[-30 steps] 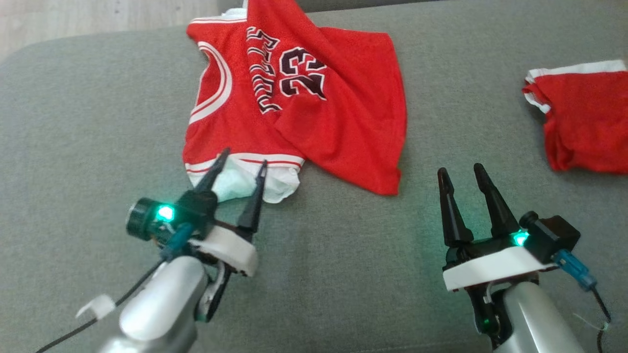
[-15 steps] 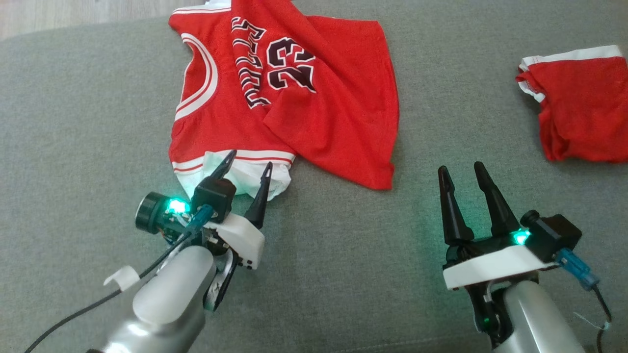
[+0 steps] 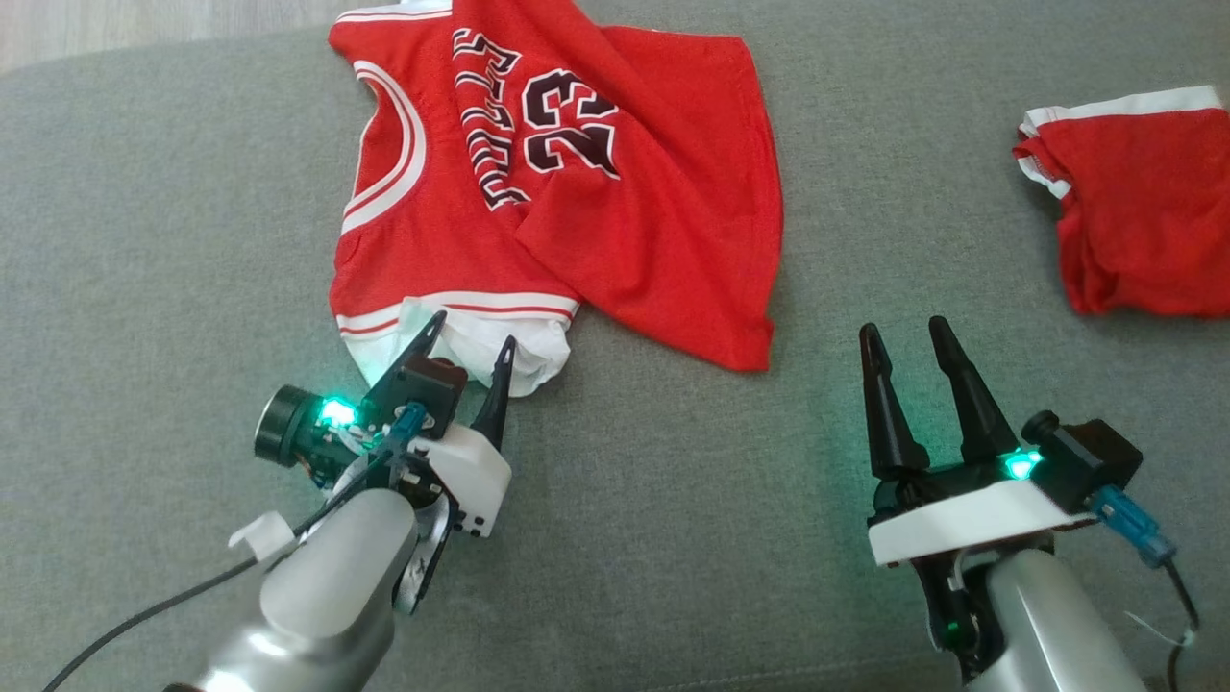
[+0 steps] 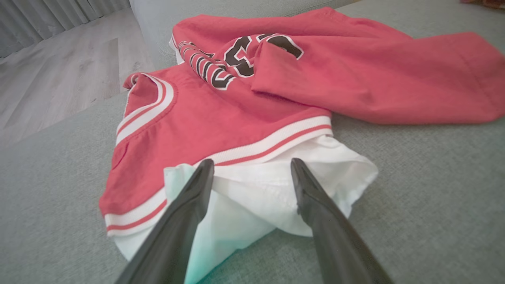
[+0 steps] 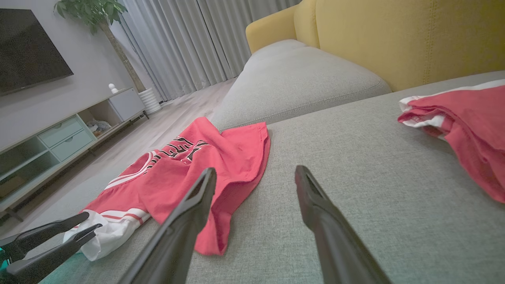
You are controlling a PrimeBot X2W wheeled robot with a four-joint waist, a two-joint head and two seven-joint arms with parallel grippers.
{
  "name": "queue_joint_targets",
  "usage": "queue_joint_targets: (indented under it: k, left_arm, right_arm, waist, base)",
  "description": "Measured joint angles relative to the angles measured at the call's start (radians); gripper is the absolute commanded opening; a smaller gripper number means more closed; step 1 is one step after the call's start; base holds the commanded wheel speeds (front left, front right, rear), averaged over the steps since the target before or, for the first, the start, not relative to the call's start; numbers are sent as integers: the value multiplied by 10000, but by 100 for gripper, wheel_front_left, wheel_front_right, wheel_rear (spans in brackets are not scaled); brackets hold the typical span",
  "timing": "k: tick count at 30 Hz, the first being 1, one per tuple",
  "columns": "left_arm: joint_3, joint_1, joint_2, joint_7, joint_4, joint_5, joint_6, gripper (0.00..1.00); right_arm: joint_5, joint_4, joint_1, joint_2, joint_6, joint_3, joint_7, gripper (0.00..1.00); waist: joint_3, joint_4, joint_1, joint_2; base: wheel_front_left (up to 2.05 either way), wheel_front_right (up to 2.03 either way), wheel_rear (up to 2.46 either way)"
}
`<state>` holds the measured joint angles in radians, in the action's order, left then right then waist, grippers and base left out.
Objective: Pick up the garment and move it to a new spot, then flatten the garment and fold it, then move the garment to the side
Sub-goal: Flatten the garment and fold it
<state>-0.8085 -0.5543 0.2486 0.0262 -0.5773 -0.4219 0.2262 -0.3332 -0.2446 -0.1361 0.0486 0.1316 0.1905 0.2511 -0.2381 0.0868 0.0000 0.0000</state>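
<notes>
The garment [image 3: 577, 183] is a red jersey with a black "23", lying crumpled on the grey sofa cushion [image 3: 144, 288]. A white lining [image 3: 538, 351] sticks out at its near edge. My left gripper [image 3: 471, 332] is open, its two fingertips spread over that white lining. In the left wrist view the garment [image 4: 335, 79] spreads ahead and the left gripper [image 4: 252, 163] frames the white lining [image 4: 256, 189]. My right gripper [image 3: 903, 329] stands open over bare cushion, to the right of the garment's near corner, holding nothing. In the right wrist view, the right gripper [image 5: 256, 169] points past the garment [image 5: 221, 154].
A second red and white garment [image 3: 1143, 221] lies bunched at the far right of the cushion. The cushion's far edge drops to a wooden floor [image 4: 59, 79]. A yellow sofa back [image 5: 394, 35] and another grey cushion [image 5: 296, 83] lie beyond.
The head camera shifted, so the whole picture moved. My left gripper has come down over the white lining, still open. The right gripper and the garment have stayed put.
</notes>
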Motion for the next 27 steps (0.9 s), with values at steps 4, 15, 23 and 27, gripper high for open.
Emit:
queue_joint_targets:
  k: [4, 15, 23, 27]
  left_arm:
    - [-35, 0, 40, -90, -15, -2, 29, 100]
    - [-171, 13, 178, -320, -82, -115, -58, 0]
    - [209, 472, 341, 683, 403, -644, -48, 0]
    - [370, 811, 497, 1423, 897, -771, -109, 0]
  right_arm:
    - [-2, -13, -1, 0, 0, 0, 0, 100]
    - [0, -136, 2, 0, 0, -4, 0, 100]
    - [8, -198, 39, 0, 0, -31, 0, 100]
    - [77, -192, 55, 0, 0, -38, 0, 100]
  waist:
    - [36, -39, 0, 0]
    - [307, -267, 0, 0]
    - [804, -681, 0, 0]
    - [1024, -869, -1, 0]
  base:
    - [0, 0, 0]
    - [0, 0, 0]
    - [0, 0, 0]
    - [0, 0, 0]
